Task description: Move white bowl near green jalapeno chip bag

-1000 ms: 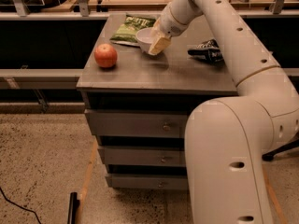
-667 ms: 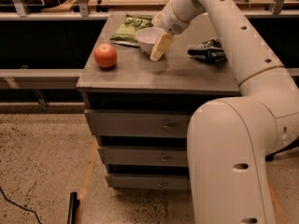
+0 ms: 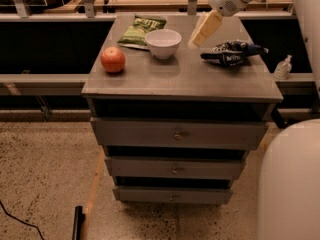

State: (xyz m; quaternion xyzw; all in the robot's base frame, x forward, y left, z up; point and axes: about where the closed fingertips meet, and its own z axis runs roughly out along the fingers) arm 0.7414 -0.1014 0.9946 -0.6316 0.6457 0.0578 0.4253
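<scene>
**Gripper lifts off the bowl; bowl left beside the chip bag**

The gripper (image 3: 198, 37) has come up and away to the right; a second ago it was down at the rim of the white bowl (image 3: 163, 43), and now it hangs above the cabinet top (image 3: 180, 79), between the bowl and the dark blue snack bag (image 3: 231, 53), touching neither. It carries nothing that can be seen; it is wide open.

The white bowl stands upright on its own toward the back of the cabinet top; its far-left edge sits just beside the green jalapeno chip bag (image 3: 141, 30), perhaps overlapping the bag's near corner, though contact cannot be made out. The bowl sits where it sat a second ago; the bag lies flat and undisturbed. The red apple (image 3: 113, 59) rests apart, to the bowl's front left.

Judged from this, the placing is done and the arm is withdrawing; the task looks essentially complete, with only the retreat left, and the snack bag below the gripper is the one thing to avoid.
</scene>
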